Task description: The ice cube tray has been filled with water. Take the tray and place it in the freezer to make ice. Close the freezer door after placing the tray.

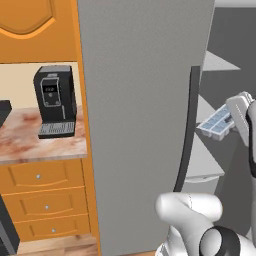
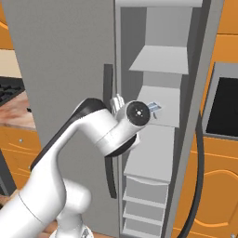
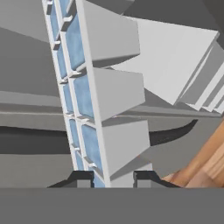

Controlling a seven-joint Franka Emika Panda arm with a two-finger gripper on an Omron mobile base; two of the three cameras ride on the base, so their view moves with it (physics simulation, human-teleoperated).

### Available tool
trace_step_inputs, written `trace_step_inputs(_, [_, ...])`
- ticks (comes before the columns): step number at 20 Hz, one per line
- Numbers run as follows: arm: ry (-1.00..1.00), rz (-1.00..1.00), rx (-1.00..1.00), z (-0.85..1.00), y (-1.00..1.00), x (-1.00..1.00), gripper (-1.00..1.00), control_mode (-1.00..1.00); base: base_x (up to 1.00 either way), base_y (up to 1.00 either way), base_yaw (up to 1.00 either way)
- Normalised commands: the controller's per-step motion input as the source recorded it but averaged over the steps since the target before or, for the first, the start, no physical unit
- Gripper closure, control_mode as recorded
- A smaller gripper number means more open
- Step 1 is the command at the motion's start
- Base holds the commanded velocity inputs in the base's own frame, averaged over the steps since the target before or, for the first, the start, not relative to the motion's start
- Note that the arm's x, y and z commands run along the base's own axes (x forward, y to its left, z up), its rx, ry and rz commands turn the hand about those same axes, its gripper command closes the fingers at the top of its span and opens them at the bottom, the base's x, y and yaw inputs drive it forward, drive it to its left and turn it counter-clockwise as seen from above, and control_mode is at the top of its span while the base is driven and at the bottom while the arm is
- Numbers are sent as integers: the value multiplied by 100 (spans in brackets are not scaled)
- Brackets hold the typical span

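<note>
No readable writing anywhere; the black coffee machine (image 1: 54, 100) on the tabletop (image 1: 30, 145) has a small display, too blurred to read.

My jaws (image 3: 113, 178) are pinching the ice cube tray (image 3: 83, 96): in hand view the rim runs up from between both tips toward 12 o'clock, w/ pale-blue cells on one side and the white undersides of the cells on the other. Whether the cells hold water, can't tell.

Left base view shows the tray (image 1: 216, 122) at 3 o'clock, tilted, held in the air in front of the open freezer (image 1: 215, 165), near the pale shelves (image 1: 202, 162) but not resting on one. It also shows the closed left-hand panel (image 1: 140, 125) and orange drawers (image 1: 42, 200) at 8 o'clock.

Right base view: my wrist hides most of the tray (image 2: 154, 108); just a corner pokes out near centre. This view gives the open compartment top to bottom, shelves (image 2: 160, 60) stacked, and the freezer door (image 2: 195, 139) swung open at 3 o'clock, edge-on, w/ its dark handle (image 2: 200, 181) curving down.
</note>
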Motion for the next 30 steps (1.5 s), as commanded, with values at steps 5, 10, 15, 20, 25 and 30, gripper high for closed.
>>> trace_step_inputs(5, [-2,4,8,49,0,6,100,-100,0,0,0])
trace_step_inputs(10, [-5,10,0,28,0,25,100,-100,0,0,0])
trace_step_inputs(15, [-13,6,-10,18,0,15,100,-100,0,0,0])
trace_step_inputs(20, [-19,0,-17,19,0,21,100,-100,0,0,0])
trace_step_inputs(25, [-10,0,-12,34,0,26,100,-100,0,0,0])
trace_step_inputs(30, [0,0,-1,50,-22,14,100,-100,0,0,0])
